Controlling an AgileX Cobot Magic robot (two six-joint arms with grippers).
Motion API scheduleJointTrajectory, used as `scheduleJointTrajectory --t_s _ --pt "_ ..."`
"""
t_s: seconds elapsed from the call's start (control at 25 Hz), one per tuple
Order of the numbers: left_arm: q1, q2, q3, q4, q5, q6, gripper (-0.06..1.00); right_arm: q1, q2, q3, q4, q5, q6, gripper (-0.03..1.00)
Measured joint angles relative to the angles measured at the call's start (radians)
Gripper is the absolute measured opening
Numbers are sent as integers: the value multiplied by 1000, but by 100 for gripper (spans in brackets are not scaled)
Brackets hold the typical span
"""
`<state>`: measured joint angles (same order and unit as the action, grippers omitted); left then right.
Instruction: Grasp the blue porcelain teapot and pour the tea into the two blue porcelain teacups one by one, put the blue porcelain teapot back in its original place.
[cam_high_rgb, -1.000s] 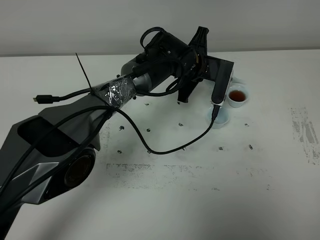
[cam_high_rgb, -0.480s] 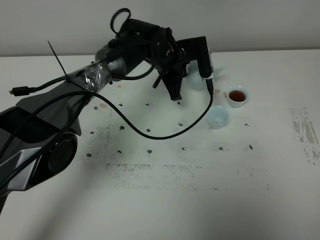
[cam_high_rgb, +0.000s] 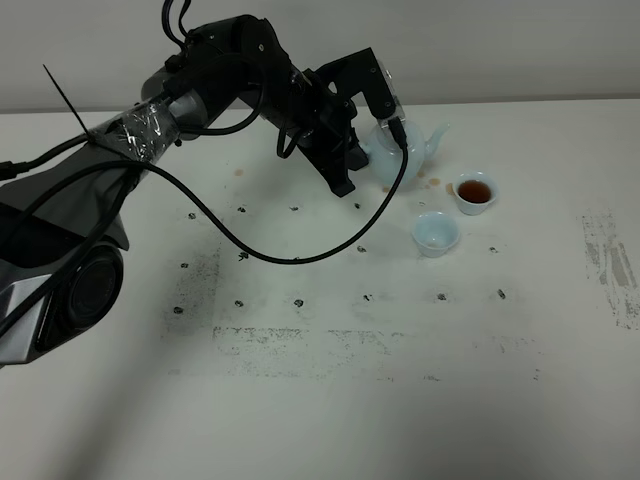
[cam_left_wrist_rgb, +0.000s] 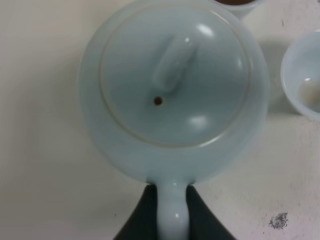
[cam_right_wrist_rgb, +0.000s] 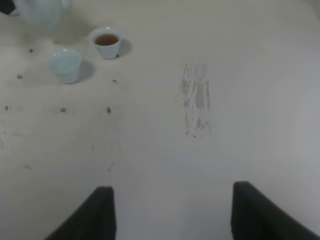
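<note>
Left gripper pinching the loop handle of the blue porcelain teapot, one dark finger pressed against each side of the handle. The teapot sits level, lid up, low over the white table; whether its base touches the surface cannot be told. Its long axis runs from the held handle, through the lid knob, to the spout, which points away from the left arm. The first teacup, holding dark tea, stands just beyond the teapot on the spout side. The second teacup stands near the teapot, off to one side of that axis and beside the first; it looks pale inside, and the views do not settle whether it holds tea. Right gripper is spread and holds nothing, well apart from the teapot, with both cups between it and the pot. The left arm is therefore the nearer and the only one engaged. Judged from this layout, the coming move depends on whether the spout is swung sideways over the pale cup or the pot is lowered and released where it is.
</note>
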<state>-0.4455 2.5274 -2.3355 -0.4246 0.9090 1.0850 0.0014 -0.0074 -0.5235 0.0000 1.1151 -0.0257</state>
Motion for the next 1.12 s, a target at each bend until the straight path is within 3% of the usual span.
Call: scheduleJointTrajectory --t_s 0.8,1.12 --pt "1 82 -8 -16 -48 29 0 0 0 0 0 0 0 49" --pt "2 -23 -8 -3 62 86 0 0 0 0 0 0 0 49"
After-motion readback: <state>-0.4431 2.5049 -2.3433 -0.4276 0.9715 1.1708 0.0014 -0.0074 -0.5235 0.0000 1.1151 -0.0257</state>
